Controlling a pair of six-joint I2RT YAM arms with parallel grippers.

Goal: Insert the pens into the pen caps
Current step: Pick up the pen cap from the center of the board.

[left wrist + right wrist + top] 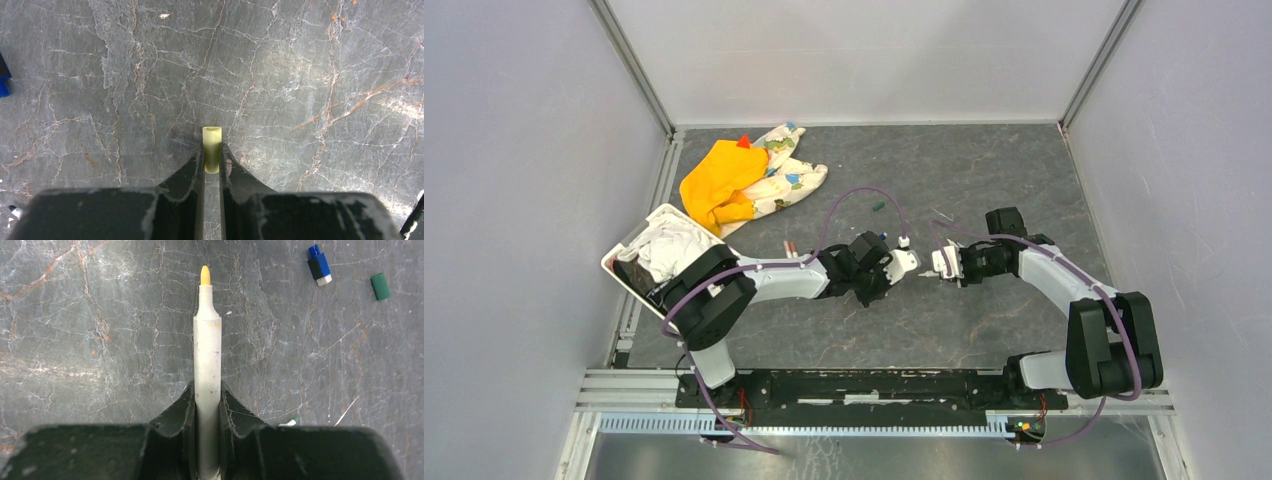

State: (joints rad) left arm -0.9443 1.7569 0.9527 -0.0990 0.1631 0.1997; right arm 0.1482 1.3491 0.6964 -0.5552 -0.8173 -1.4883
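A short cream pen cap [212,136] stands out from between the fingertips of my left gripper [212,151], which is shut on it, open end facing away. My right gripper [207,392] is shut on the barrel of a white pen [207,340] with a yellow tip, which points forward. In the top view the left gripper [906,262] and right gripper [942,265] face each other above mid-table, a small gap apart. A blue cap on a short black and white piece [318,265] and a dark green cap [380,286] lie on the table.
Orange and patterned cloths [744,180] lie at the back left. A white basket [624,247] with cloth in it sits at the left edge. Two small pens [792,247] lie beside the left arm. A thin stick [347,410] and a green-tipped pen end [290,422] lie near my right gripper.
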